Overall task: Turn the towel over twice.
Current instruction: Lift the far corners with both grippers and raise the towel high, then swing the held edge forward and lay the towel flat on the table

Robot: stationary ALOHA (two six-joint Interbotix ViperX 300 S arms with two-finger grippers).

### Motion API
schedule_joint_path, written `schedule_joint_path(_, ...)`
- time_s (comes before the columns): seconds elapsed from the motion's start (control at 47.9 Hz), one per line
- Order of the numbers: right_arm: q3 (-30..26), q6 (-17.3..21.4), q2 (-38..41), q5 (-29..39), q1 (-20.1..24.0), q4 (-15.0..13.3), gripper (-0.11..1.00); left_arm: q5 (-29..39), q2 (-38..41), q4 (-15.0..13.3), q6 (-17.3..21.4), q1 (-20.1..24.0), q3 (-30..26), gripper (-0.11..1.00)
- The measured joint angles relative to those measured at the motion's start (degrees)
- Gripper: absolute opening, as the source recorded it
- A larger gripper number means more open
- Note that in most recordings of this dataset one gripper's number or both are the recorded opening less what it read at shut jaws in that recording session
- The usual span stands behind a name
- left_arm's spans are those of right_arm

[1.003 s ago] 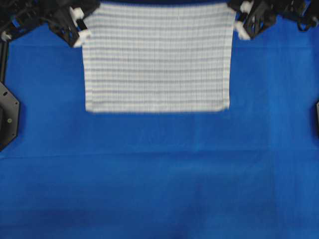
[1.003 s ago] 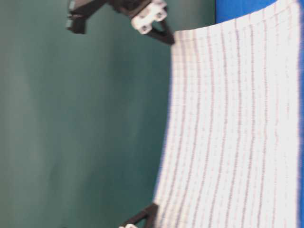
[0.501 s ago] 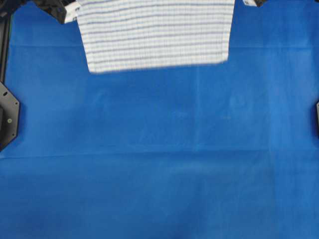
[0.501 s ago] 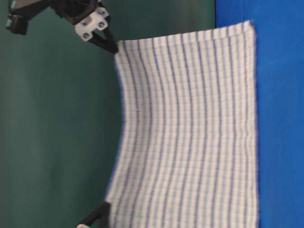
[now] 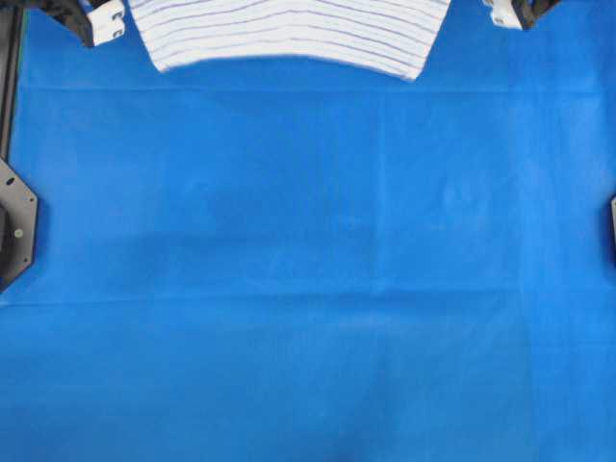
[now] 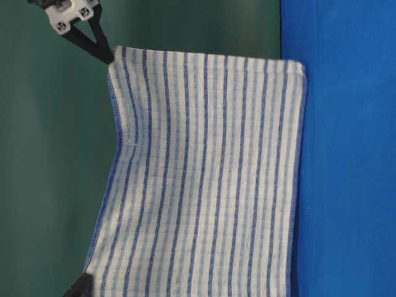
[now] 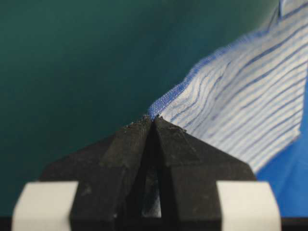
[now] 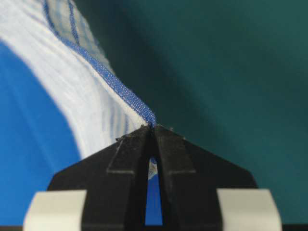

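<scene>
L pincer: tips pinched tight on one top corner of the towel; cloth ran away from the tips to the right and down toward the blue desk. R pincer: likewise closed on the other top corner, hemmed edge of towel running off up-left from the tips, desk below it.

Key relation: towel hung below and between the two pincers, its top edge strung from one to the other as the long axis. Each arm had its own corner; neither was nearer than the other. Judged: the flip turns on carrying that top edge across above the free lower edge, so the cloth lays down on its other face.

Table-level view: towel off the desk as a hanging sheet, top edge sagging a little between corners, lower edge just beside the desk surface; contact not clear. One pincer sat on a corner, the other barely in at the frame edge.

Overhead: towel a narrow striped band at the far edge of the desk, foreshortened, so the hang didn't read here. Wrist views gave the grip; the overhead didn't.
</scene>
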Motion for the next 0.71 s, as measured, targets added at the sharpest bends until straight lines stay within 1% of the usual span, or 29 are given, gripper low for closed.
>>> schedule_joint_path(0.125, 0.97, 0.18, -1.23, 2.46, 2.72, 0.0, 0.06, 1.67, -0.88, 0.0, -0.09, -2.46, 1.05, 0.02)
schedule_joint_path(0.292, 1.76, 0.7, -2.37, 5.19, 7.38, 0.09, 0.06, 2.37, -2.37, 0.09, -0.09, -6.77, 4.39, 0.02)
schedule_joint_path(0.48, 2.64, 3.43, -3.25, 7.82, 13.18, 0.18, 0.06, 2.64, -4.04, 0.09, -0.7, -10.46, 8.88, 0.02)
schedule_joint_path(0.606, 3.25, 5.8, -3.34, 9.67, 17.75, 0.18, 0.06, 2.72, -4.92, 0.0, -2.99, -13.54, 11.51, 0.02)
schedule_joint_path(0.71, 4.39, 7.47, -3.25, 10.99, 22.24, 0.26, 0.06, 2.72, -4.92, 0.0, -3.78, -17.05, 13.36, 0.02)
